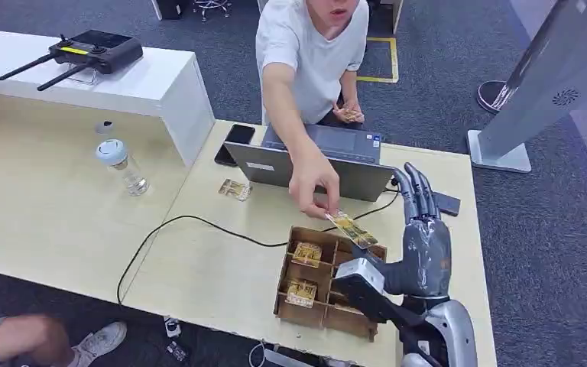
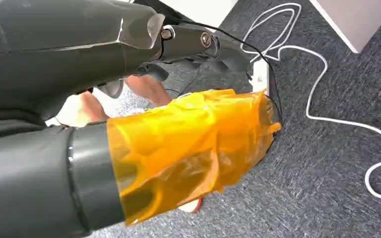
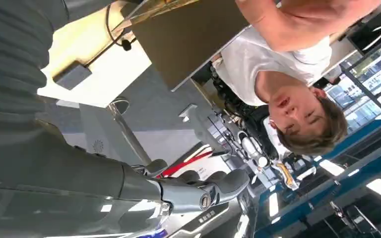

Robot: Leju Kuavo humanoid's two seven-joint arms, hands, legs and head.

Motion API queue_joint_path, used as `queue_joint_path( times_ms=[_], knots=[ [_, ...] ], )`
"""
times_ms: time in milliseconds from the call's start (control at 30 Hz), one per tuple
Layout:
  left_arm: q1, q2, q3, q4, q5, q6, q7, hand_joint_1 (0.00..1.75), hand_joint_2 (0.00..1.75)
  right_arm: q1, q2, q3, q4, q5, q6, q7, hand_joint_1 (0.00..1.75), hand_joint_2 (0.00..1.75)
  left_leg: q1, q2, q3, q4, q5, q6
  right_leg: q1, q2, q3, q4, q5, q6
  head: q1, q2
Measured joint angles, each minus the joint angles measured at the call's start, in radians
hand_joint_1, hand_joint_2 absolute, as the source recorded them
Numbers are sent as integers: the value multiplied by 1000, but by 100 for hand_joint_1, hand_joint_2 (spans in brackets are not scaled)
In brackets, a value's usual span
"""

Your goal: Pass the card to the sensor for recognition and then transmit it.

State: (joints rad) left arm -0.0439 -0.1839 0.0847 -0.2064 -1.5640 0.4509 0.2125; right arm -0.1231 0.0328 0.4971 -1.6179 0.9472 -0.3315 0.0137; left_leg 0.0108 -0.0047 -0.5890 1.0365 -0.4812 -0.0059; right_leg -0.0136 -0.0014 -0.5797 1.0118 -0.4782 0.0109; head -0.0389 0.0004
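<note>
- Gold-printed and glossy, the card (image 1: 351, 228) hangs above the far edge of the wooden tray (image 1: 289, 304), pinched at one end by a person's hand (image 1: 313, 183) reaching across the desk.
- Thin and flat, the card looks light and fairly stiff, with a slick face; a pinch across its free end, thumb against fingers, would likely hold it best, since a loose grip could let it slide or twist.
- Beside the card, the robot's right hand (image 1: 426, 248) stands upright at the tray's far right corner, fingers extended and nearly together, holding nothing; the card's lower end lies near its thumb, though contact cannot be judged.
- More cards of the same kind lie in the tray's compartments, and one lies loose on the desk (image 1: 199, 267) near the laptop.
- Behind the tray, a grey laptop (image 1: 329, 157) sits with a black cable running from it across the desk.
- Low beside the robot's body, the left hand (image 2: 129, 163) hangs over grey carpet with amber film wrapped around it; whether its fingers are spread or curled cannot be told.
</note>
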Motion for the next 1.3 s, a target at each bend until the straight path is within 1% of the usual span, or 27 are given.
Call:
queue_joint_path(
  times_ms=[567,600,633,667,700,733,767,1300],
  knots=[
    [0,0,-1,0,8,3,2,0,0,0,2,-1,8,-2,8,0,2,175,0,0,0,0,0,0,0,0,0,0,0,0,0,0],
    [0,0,-1,0,8,4,2,0,0,0,3,-1,8,-3,9,0,17,175,0,0,0,0,0,0,0,0,0,0,0,0,0,0],
    [0,0,-1,0,7,5,2,0,0,0,3,-1,8,-3,12,0,89,175,0,0,0,0,0,0,0,0,0,0,0,0,0,0],
    [0,0,-1,0,7,5,2,0,0,0,5,-2,8,-4,15,0,138,175,0,0,0,0,0,0,0,0,0,0,0,0,0,0],
    [0,0,-1,0,7,5,2,0,0,0,8,-2,8,-5,16,0,154,175,0,0,0,0,0,0,0,0,0,0,0,0,0,0],
    [0,0,-1,0,7,5,2,0,0,0,8,-2,8,-5,18,0,161,175,0,0,0,0,0,0,0,0,0,0,0,0,0,0],
    [0,0,-1,0,7,5,3,0,0,0,8,-2,8,-5,19,-1,173,175,0,0,0,0,0,0,0,0,0,0,0,0,0,0],
    [2,0,-1,0,13,10,3,0,0,1,19,-4,8,-47,37,-7,175,175,0,0,0,0,0,0,0,0,0,0,0,0,0,0]
  ],
)
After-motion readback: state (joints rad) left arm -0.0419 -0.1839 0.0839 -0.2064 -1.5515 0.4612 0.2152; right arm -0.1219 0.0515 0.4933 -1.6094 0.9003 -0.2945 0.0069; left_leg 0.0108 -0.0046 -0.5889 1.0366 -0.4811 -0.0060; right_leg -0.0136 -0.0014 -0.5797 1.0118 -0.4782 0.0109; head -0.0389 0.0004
